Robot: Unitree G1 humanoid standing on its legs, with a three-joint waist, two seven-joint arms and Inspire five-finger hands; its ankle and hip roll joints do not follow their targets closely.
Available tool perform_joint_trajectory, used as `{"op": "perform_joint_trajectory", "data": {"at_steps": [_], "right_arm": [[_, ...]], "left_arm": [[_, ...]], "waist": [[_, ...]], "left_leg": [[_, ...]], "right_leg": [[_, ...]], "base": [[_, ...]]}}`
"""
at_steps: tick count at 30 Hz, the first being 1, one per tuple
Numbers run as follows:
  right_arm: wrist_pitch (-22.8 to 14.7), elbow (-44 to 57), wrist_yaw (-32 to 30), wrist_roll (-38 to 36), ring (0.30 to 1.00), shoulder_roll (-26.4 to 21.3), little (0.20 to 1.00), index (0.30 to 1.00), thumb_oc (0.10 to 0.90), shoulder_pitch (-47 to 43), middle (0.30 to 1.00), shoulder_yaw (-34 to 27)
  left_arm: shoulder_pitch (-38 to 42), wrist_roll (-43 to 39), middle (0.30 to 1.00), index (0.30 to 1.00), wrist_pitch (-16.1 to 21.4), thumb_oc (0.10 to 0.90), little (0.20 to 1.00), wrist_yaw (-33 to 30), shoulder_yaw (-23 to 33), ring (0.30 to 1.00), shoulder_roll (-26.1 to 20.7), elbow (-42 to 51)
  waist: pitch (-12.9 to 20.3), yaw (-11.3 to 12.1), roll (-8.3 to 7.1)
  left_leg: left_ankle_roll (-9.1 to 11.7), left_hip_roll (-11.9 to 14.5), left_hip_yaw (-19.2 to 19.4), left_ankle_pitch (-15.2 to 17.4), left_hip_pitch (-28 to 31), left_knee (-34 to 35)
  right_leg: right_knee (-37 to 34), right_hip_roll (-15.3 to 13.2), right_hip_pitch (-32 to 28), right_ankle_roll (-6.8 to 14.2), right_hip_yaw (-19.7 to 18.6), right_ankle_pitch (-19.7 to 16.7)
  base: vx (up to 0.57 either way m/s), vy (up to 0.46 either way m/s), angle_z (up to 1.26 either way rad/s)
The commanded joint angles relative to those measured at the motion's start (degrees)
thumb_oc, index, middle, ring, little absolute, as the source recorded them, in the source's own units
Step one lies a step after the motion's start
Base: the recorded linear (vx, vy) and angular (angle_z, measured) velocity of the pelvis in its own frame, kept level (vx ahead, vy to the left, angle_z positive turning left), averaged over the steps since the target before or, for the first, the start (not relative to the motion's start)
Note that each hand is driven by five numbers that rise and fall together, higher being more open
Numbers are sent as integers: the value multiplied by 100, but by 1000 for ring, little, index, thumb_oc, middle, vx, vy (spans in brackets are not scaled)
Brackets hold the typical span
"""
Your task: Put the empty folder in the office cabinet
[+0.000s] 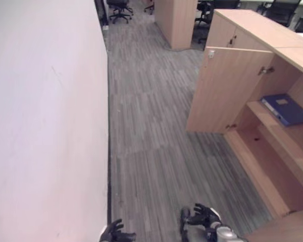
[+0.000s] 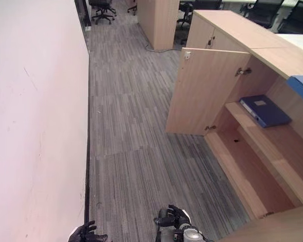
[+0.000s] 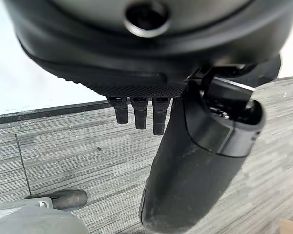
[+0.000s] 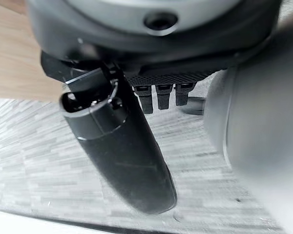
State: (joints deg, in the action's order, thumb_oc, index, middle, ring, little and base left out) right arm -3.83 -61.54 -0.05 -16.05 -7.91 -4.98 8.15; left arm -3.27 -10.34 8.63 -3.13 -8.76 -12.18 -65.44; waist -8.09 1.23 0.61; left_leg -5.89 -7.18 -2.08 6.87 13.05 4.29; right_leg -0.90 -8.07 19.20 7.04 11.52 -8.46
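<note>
Two big masses frame it: plain white wall (image 1: 45, 116) on the left, light wooden office cabinet (image 2: 252, 126) on the right, grey striped carpet floor (image 1: 151, 136) between. Cabinet's flat wooden door (image 2: 204, 91) swung wide open, metal hinges showing on its inner face. Blue flat folder (image 2: 265, 111) lying on the upper wooden shelf (image 2: 272, 133) inside, so already in the cabinet. Lower compartment bare wood. Black office chairs (image 1: 118, 7) far back.

Left hand (image 1: 116, 233) low near the wall, fingers relaxed and loose, holding nothing. Right hand (image 1: 202, 218) low at centre, same: released, empty.

Looks like placing step done, judging by folder position. Next probably calls for swinging the door closed or backing off, if anything.

Can't tell whether folder is actually empty. Cabinet's right side cut off by the frame edge.
</note>
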Motion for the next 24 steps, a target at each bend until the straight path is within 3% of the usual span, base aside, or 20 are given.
{"op": "perform_joint_trajectory", "data": {"at_steps": [1,4,5,6,8,10,11,12,13,14,15,17,21,22,23,24], "right_arm": [[-96,-42,-97,-148,900,-322,900,900,800,238,900,86],[-97,-174,-124,-168,900,-428,900,900,800,462,900,-120],[-100,-220,-140,-202,900,-465,900,900,800,517,900,-194],[-95,-335,-138,-266,900,-554,900,900,800,561,900,-303],[-91,-404,-106,-312,900,-627,900,900,800,584,900,-320],[-74,-415,-104,-319,900,-705,900,900,800,574,900,-323],[-80,-369,-115,-349,900,-753,900,900,800,593,900,-357],[-80,-369,-115,-349,900,-754,900,900,800,592,900,-357],[-87,-291,-135,-440,900,-795,900,900,800,578,900,-384],[-85,-327,-162,-541,900,-826,900,900,800,550,900,-413],[-85,-327,-162,-543,900,-827,900,900,800,549,900,-414],[-82,-330,-159,-680,900,-822,900,900,800,539,900,-474],[-114,-319,-145,-733,900,-804,900,900,800,561,900,-493],[-124,-268,-141,-681,900,-786,900,900,800,589,900,-421],[-139,-219,-135,-618,900,-749,900,900,800,573,900,-305],[-141,-227,-144,-585,900,-722,900,900,800,553,900,-258]], "left_arm": [[89,250,900,900,241,800,900,-19,-39,900,-91,226],[13,440,900,900,243,800,900,-4,-122,900,-33,200],[27,500,900,900,227,800,900,15,-182,900,-21,207],[53,527,900,900,221,800,900,71,-278,900,-5,242],[120,539,900,900,225,800,900,91,-349,900,-18,287],[185,526,900,900,227,800,900,98,-398,900,-38,382],[257,513,900,900,231,800,900,77,-417,900,-61,478],[257,513,900,900,231,800,900,78,-417,900,-61,478],[318,400,900,900,231,800,900,41,-362,900,-68,588],[388,349,900,900,232,800,900,-34,-380,900,-25,577],[391,349,900,900,234,800,900,-35,-381,900,-23,575],[450,302,900,900,261,800,900,-63,-429,900,21,593],[467,292,900,900,305,800,900,-57,-461,900,51,607],[437,280,900,900,328,800,900,-77,-481,900,59,574],[433,288,900,900,346,800,900,-104,-500,900,67,518],[449,311,900,900,348,800,900,-123,-518,900,76,436]], "waist": [[99,-129,139],[269,-221,92],[302,-290,113],[334,-446,212],[300,-606,292],[241,-673,288],[163,-715,243],[165,-719,245],[117,-750,160],[125,-759,63],[120,-749,73],[137,-718,-3],[140,-640,-41],[86,-458,6],[9,-245,37],[-31,-190,59]], "left_leg": [[484,447,-382,115,240,71],[611,502,-392,343,543,71],[718,573,-343,360,539,-89],[978,777,-202,238,439,-593],[1335,953,-57,-255,215,-1393],[1517,1101,96,-754,-121,-2130],[1683,1182,144,-1209,-409,-2700],[1684,1184,140,-1205,-415,-2708],[1673,1241,222,-1562,-523,-3257],[1531,1170,171,-1631,-712,-3571],[1529,1180,180,-1613,-718,-3596],[1327,1240,302,-1416,-1097,-3473],[1157,1300,375,-1089,-1477,-2572],[1125,1172,139,-998,-1543,-1471],[1091,883,-465,-1293,-1908,-697],[1121,755,-827,-1435,-2143,-441]], "right_leg": [[-241,-91,-383,276,170,-385],[-308,-220,-773,268,336,-650],[-293,-238,-869,239,340,-668],[-278,-186,-1054,151,404,-607],[-263,-24,-1272,-14,362,-431],[-296,114,-1536,-185,236,-176],[-307,106,-1656,-276,195,-94],[-307,107,-1654,-277,199,-94],[-336,206,-1822,-424,-20,72],[-394,252,-1969,-500,-277,183],[-389,262,-1966,-501,-286,187],[-410,259,-2128,-502,-571,298],[-410,261,-2344,-416,-904,450],[-410,331,-2531,-359,-1194,613],[-410,482,-2731,-374,-1611,715],[-410,594,-2786,-371,-1900,735]], "base": [[299,-69,19],[419,-138,48],[439,-214,102],[378,-223,73],[308,-216,42],[212,-189,-18],[131,-138,-28],[239,-202,-38],[367,-244,-42],[366,-241,-42],[315,-144,-50],[277,-56,-64],[275,23,-77],[554,67,-152],[575,44,-155],[425,-39,-110]]}}
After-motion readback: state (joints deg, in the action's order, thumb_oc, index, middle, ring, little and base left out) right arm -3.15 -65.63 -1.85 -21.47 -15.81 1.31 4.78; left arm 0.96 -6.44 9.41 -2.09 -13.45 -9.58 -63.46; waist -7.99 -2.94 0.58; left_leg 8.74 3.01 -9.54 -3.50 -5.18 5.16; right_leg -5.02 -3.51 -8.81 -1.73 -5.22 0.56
